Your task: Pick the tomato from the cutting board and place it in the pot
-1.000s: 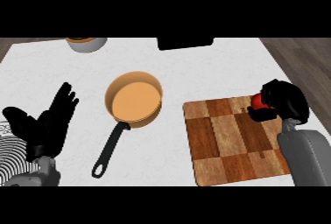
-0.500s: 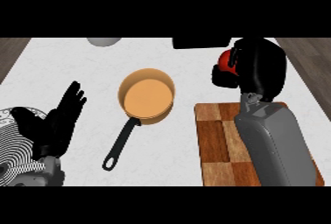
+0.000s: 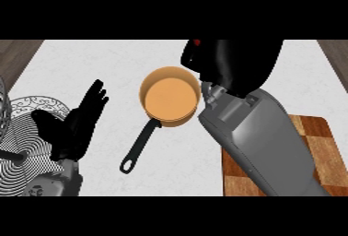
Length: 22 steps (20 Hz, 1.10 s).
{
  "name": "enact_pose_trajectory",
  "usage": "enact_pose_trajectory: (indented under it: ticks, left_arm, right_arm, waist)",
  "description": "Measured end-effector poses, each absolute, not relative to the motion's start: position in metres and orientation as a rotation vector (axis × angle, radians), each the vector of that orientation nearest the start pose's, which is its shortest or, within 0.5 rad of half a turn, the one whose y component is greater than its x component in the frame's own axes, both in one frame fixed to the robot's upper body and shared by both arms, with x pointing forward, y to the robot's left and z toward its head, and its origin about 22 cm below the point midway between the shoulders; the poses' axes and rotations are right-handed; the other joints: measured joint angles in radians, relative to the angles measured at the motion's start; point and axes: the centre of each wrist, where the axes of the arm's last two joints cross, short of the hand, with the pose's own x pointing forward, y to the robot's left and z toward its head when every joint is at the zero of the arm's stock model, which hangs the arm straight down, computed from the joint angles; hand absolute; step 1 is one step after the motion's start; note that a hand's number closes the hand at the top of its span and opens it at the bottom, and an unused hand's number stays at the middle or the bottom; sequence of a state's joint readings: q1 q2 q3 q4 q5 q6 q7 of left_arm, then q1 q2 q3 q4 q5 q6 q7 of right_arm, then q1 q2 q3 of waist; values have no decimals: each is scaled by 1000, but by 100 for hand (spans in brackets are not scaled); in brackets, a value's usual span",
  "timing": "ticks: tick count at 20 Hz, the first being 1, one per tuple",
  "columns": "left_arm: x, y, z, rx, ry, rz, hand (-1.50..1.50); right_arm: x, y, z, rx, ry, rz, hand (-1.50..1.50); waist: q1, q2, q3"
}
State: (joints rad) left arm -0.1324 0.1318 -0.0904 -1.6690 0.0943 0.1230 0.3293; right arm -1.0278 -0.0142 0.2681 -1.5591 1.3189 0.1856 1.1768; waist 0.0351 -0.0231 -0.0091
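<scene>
One head view looks steeply down on a white counter (image 3: pixel 88 60), with wood flooring showing at its far left and far right corners. Bare counter lies to the left of the pot (image 3: pixel 170 96) and near its long black handle. The orange pot is empty inside. Just right of it, the right hand (image 3: pixel 231 62) curls around the tomato (image 3: pixel 197 42), only a red sliver showing at the hand's far edge. Below the grey forearm, the cutting board (image 3: pixel 319 152) reaches the right edge. The left hand (image 3: pixel 78 122) rests open at left, fingers straight.
</scene>
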Motion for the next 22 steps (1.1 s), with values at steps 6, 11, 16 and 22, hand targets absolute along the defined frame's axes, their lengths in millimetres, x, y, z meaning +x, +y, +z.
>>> enact_pose_trajectory:
  ticks: [6, 11, 16, 22]
  left_arm:
    - [273, 213, 63, -22, -1466, -52, 0]
    - [275, 211, 62, -26, -1471, -59, 0]
    - [274, 209, 59, -31, -1480, -67, 0]
    - [275, 209, 60, -41, -1483, -73, 0]
  right_arm:
    - [323, -23, 295, -1435, -1384, 377, 150]
    - [342, -13, 293, -1431, -1314, 438, 150]
    - [363, -21, 278, -1334, -1226, 446, -150]
    - [379, -40, 261, -1168, -1176, 359, -150]
  waist:
    - [19, 15, 3]
    - [26, 23, 5]
    - [33, 30, 6]
    - [44, 33, 7]
